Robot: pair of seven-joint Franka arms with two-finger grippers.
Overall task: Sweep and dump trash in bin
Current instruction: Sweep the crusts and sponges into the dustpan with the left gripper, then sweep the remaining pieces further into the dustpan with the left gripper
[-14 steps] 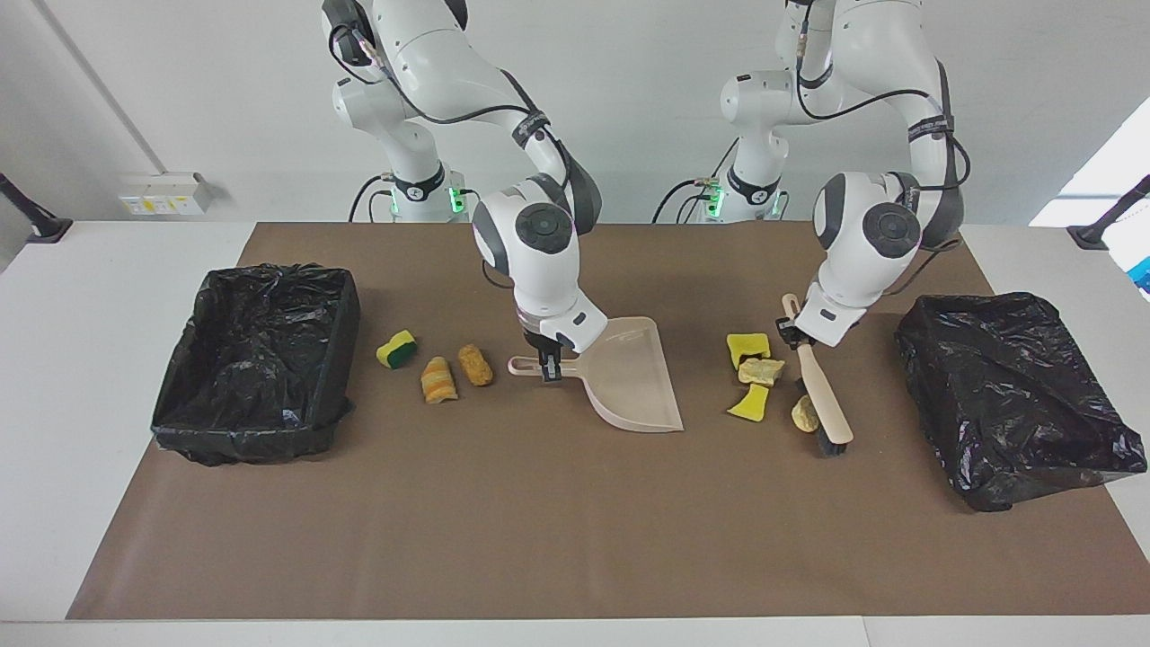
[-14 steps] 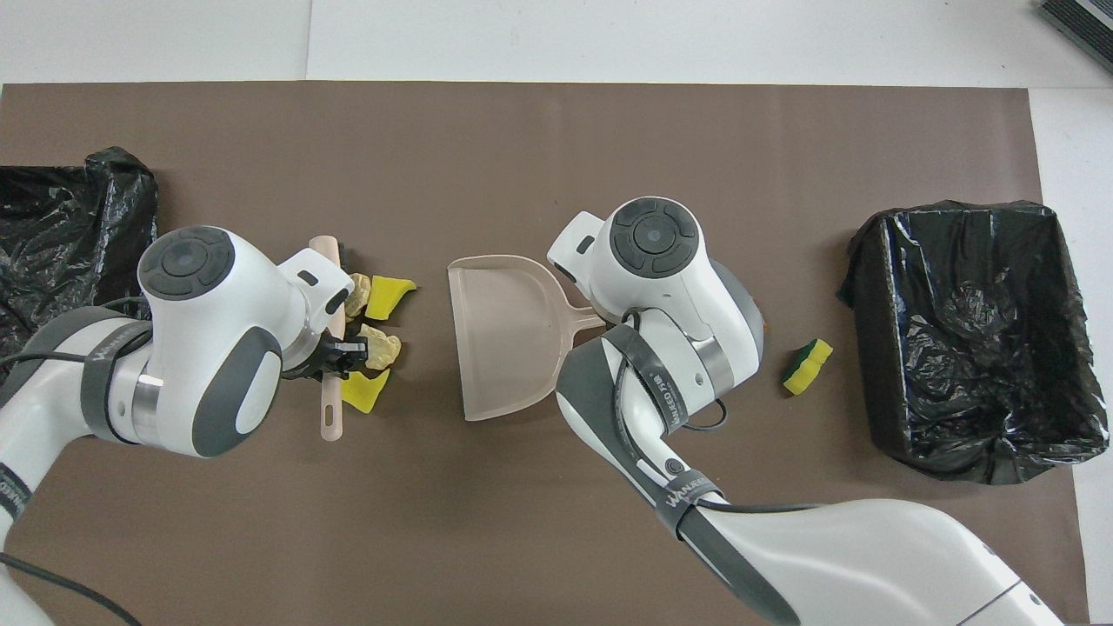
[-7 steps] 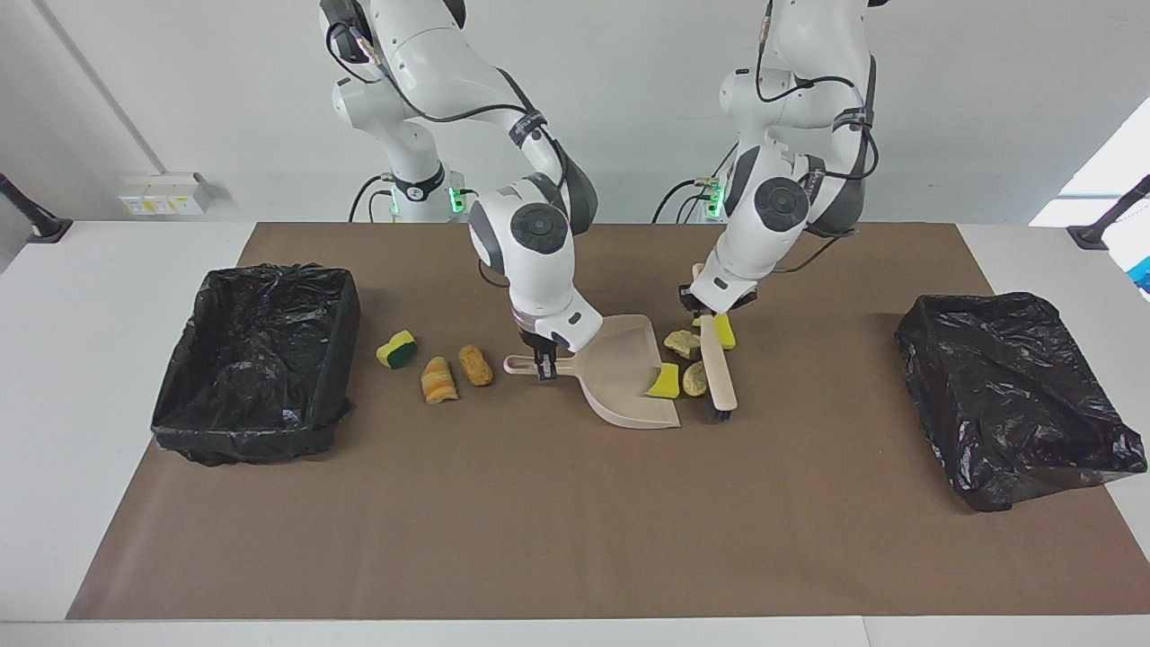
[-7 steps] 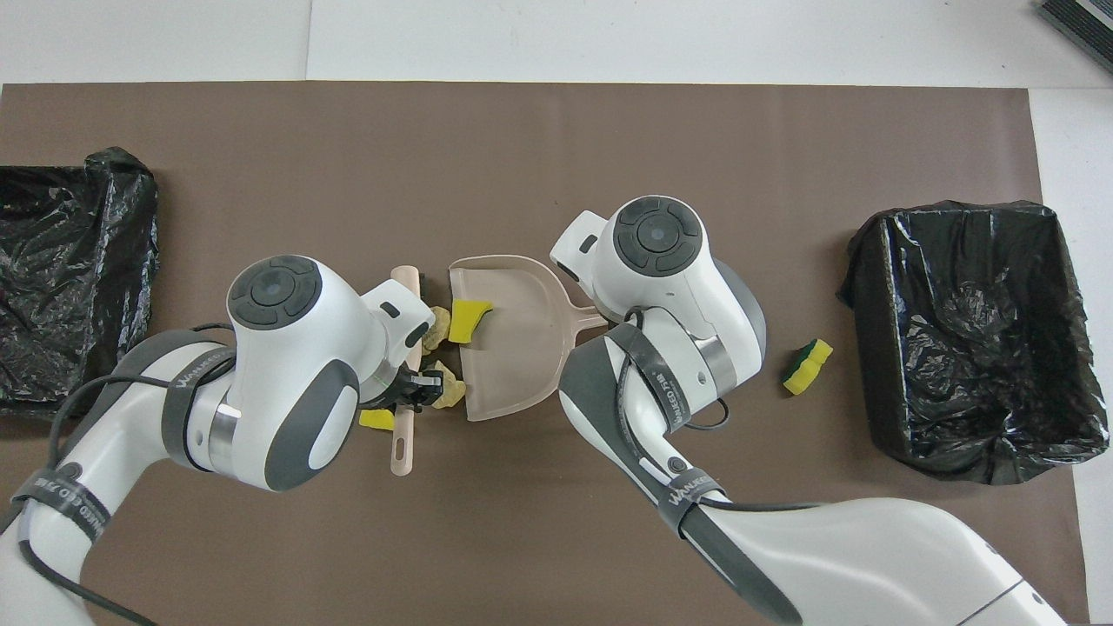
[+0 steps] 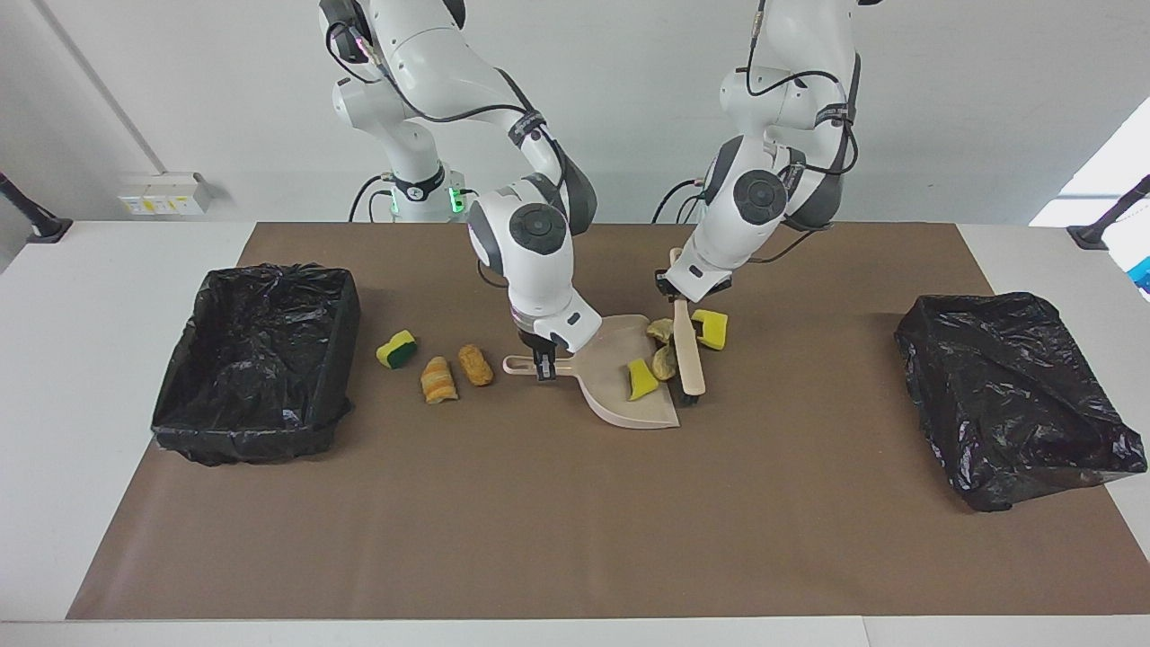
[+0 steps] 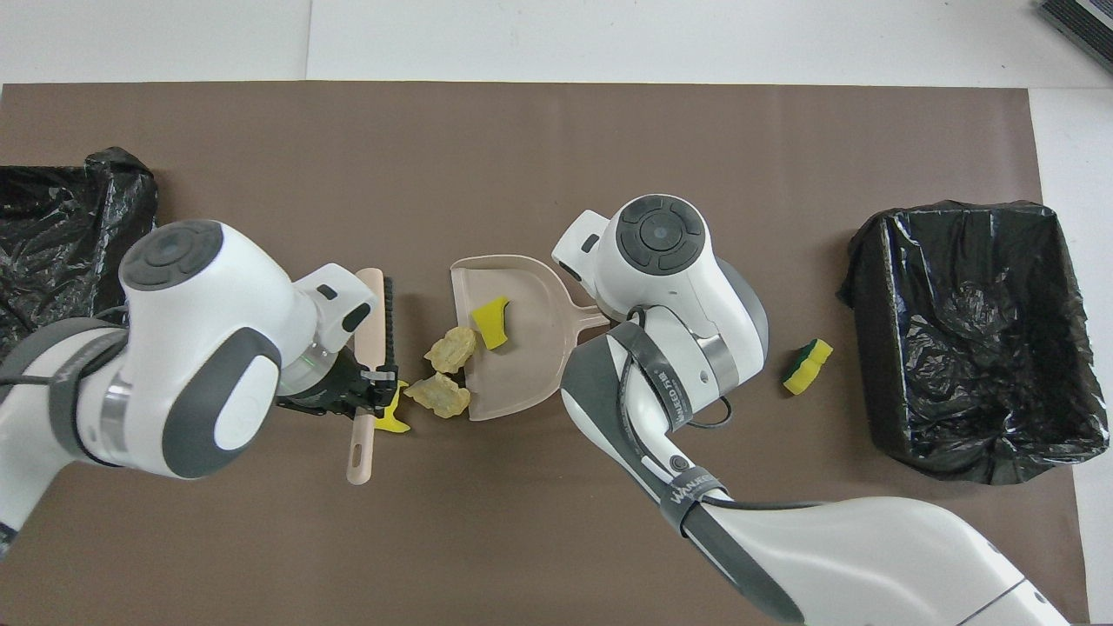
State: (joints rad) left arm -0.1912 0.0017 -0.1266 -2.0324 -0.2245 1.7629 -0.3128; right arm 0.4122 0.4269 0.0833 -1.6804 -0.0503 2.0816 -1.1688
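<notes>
1. At frame centre in the facing view, the right gripper (image 5: 545, 364) is clamped on the handle of the beige dustpan (image 5: 624, 377). The pan lies flat on the brown mat (image 5: 575, 539), its handle pointing toward the lined bin (image 5: 256, 359) at frame left and its wide mouth opening toward the brush.
2. The left gripper (image 5: 676, 292) is closed around the handle of the beige brush (image 5: 688, 346). The brush's long axis runs from upper to lower frame, bristle end lowest, just beside the pan's mouth.
3. One yellow sponge piece (image 5: 641, 378) lies inside the pan. Two cream chunks (image 6: 449, 349) sit at its mouth. Another yellow sponge piece (image 5: 712, 328) lies beside the brush, away from the pan.
4. Left of centre, two striped bread lumps (image 5: 438, 379) and a yellow-green sponge (image 5: 396, 349) lie between pan handle and bin.
5. A crumpled black bag (image 5: 1015, 395) sits at frame right.
</notes>
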